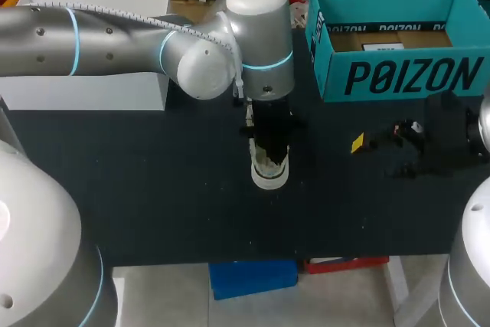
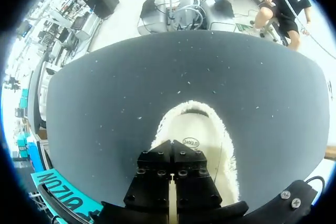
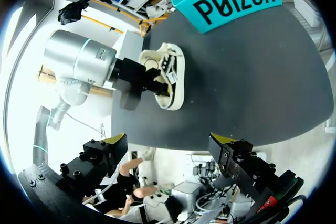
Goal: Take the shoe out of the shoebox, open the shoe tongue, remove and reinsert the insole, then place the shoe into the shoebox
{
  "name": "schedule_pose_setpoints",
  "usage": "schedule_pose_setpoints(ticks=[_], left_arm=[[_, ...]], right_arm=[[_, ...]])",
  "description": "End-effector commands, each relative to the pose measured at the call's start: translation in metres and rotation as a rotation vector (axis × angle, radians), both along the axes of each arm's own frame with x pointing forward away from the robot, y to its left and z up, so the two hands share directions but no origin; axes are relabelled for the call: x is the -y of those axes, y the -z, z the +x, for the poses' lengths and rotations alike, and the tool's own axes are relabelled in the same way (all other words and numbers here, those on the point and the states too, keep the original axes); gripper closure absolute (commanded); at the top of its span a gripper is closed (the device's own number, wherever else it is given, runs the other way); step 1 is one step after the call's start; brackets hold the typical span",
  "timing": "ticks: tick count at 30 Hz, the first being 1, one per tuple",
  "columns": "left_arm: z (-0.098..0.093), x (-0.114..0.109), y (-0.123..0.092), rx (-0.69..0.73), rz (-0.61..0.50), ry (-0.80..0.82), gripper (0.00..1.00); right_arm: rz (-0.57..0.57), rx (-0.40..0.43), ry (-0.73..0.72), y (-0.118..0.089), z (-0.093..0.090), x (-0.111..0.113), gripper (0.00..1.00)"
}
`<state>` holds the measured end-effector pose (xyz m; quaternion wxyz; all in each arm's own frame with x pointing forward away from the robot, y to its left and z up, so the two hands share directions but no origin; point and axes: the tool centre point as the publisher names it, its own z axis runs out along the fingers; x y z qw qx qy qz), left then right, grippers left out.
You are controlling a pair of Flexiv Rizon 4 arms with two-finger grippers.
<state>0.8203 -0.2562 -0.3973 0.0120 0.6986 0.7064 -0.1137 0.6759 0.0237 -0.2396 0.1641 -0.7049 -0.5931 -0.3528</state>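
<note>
Progress looked to be about midway. The shoe [image 1: 269, 172] was out of the shoebox [image 1: 398, 74] and lay on the bench [image 1: 153, 189] near the middle. The teal box stood open at the far right, well apart from it, with no shoe in what I could see of its inside. My left fingers [image 2: 157, 179] were directly over the shoe, pressed together with only a pale seam between them. I could not tell whether they pinched anything. Ahead of them lay a smooth pale surface with a fleecy rim, which I took for the insole [image 2: 190, 127]. My right fingers [image 3: 105, 156] were spread wide and empty, off to the right of the shoe. By my reckoning the insole work was under way, and returning the shoe to the box was left to do.
</note>
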Motion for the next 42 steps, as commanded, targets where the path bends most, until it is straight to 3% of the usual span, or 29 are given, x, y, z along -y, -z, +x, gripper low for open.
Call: schedule_pose_setpoints(ticks=[1, 8, 14, 21, 28, 35, 42], left_arm=[[0.009, -0.019, -0.037, -0.059, -0.151, -0.037, 1.0], [0.038, -0.026, -0.093, -0.226, -0.407, -0.241, 1.0], [0.077, -0.029, -0.12, -0.193, -0.502, -0.43, 1.0], [0.117, -0.031, -0.123, -0.135, -0.434, -0.528, 1.0], [0.152, -0.022, -0.117, -0.097, -0.351, -0.501, 1.0], [0.15, -0.006, -0.093, -0.136, -0.263, -0.415, 1.0], [0.127, -0.003, -0.075, -0.18, -0.182, -0.382, 1.0]], right_arm=[[-0.002, -0.001, 0.0, 0.0, 0.0, 0.0, 0.0], [-0.002, -0.001, 0.0, 0.0, 0.0, 0.0, 0.0], [-0.002, -0.001, 0.0, 0.0, 0.0, 0.0, 0.0], [-0.002, -0.001, 0.0, 0.0, 0.0, 0.0, 0.0], [-0.002, -0.001, 0.0, 0.0, 0.0, 0.0, 0.0], [-0.002, -0.001, 0.0, 0.0, 0.0, 0.0, 0.0], [-0.002, -0.001, 0.0, 0.0, 0.0, 0.0, 0.0]])
